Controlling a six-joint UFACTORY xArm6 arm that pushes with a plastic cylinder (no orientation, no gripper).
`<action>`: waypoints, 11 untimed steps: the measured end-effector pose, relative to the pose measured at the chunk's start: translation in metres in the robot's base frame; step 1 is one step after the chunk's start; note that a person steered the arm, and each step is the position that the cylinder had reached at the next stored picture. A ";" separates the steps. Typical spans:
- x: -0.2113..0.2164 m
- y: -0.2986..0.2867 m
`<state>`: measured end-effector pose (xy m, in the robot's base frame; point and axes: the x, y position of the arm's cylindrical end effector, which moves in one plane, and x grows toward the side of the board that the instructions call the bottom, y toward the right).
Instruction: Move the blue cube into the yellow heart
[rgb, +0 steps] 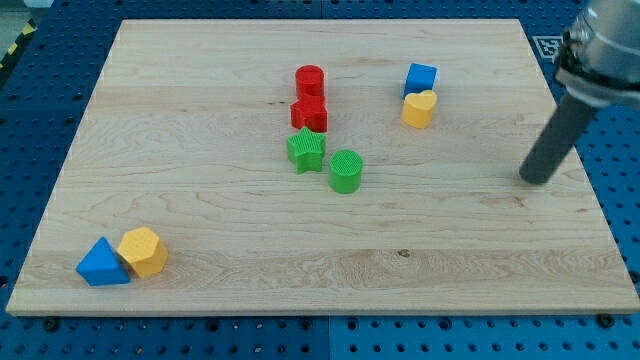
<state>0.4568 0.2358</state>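
Note:
The blue cube (421, 78) sits at the upper right of the wooden board (200, 220). The yellow heart (419, 109) lies just below it, and the two touch. My tip (533, 180) is at the view's right, well to the right of and below both blocks, and touches no block.
A red cylinder (309, 80) and a red star (310, 114) stand near the top centre. A green star (306, 150) and a green cylinder (345, 171) lie below them. A blue triangle (102, 263) and a yellow hexagon (143, 251) sit at the bottom left.

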 end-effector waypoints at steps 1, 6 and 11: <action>-0.070 0.000; -0.158 -0.117; -0.136 -0.116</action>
